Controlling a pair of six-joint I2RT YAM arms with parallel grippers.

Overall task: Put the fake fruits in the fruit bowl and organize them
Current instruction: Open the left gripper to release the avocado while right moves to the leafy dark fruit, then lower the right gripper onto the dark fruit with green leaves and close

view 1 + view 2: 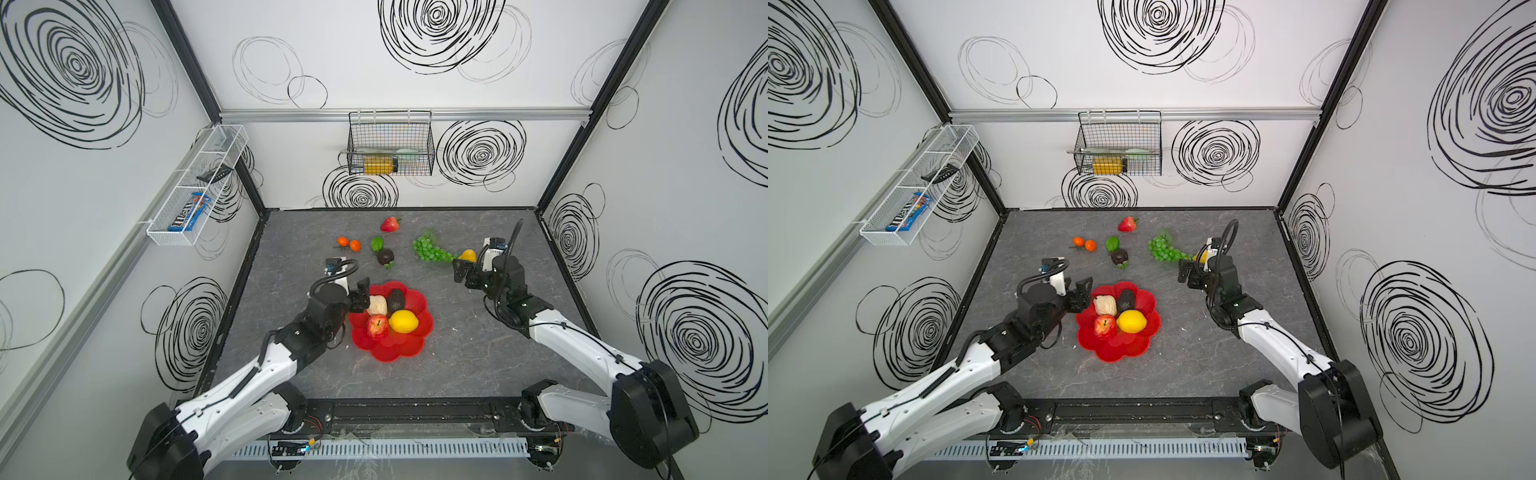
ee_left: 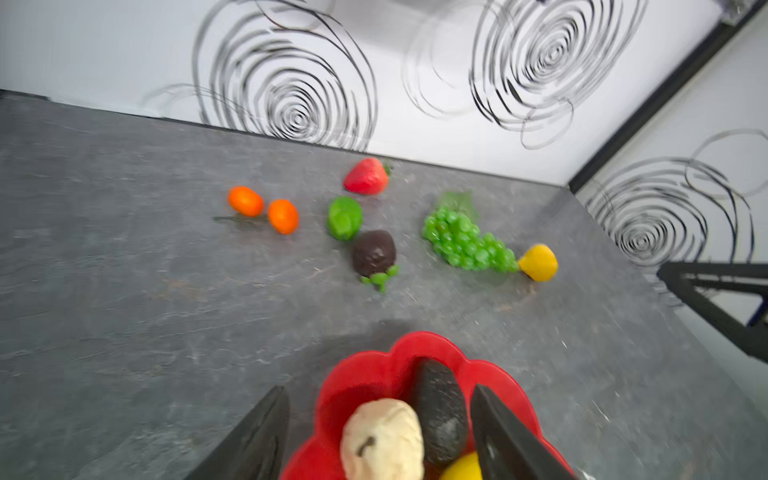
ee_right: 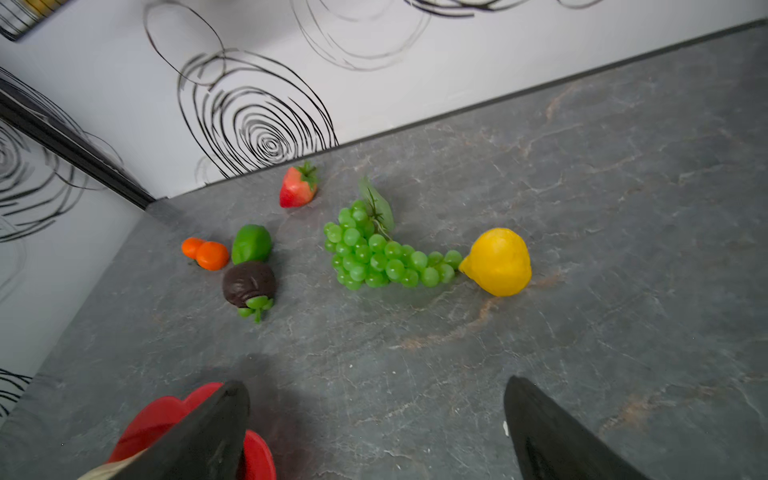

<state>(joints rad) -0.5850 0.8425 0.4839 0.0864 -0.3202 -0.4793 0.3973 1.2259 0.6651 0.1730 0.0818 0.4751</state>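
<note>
Right gripper point(image 3: 376, 384): jaws spread wide, empty, above the surface point(image 3: 582, 332). The pear point(image 3: 498, 262) lies just ahead, touching the tip of the grapes point(image 3: 374, 257), whose long axis runs across the approach; the right arm is nearer. Left gripper point(image 2: 380, 387): spread, well above the table at the upper left of the fruit bowl point(image 1: 390, 353), gripping nothing.

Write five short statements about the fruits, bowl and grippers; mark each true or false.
1. The apple lies in the red bowl. True.
2. The strawberry is in the bowl. False: it lies on the table.
3. The grapes lie on the table next to the pear. True.
4. The right gripper is shut on the pear. False: it is open and holds nothing.
5. Both oranges are in the bowl. False: they lie on the table.
</note>
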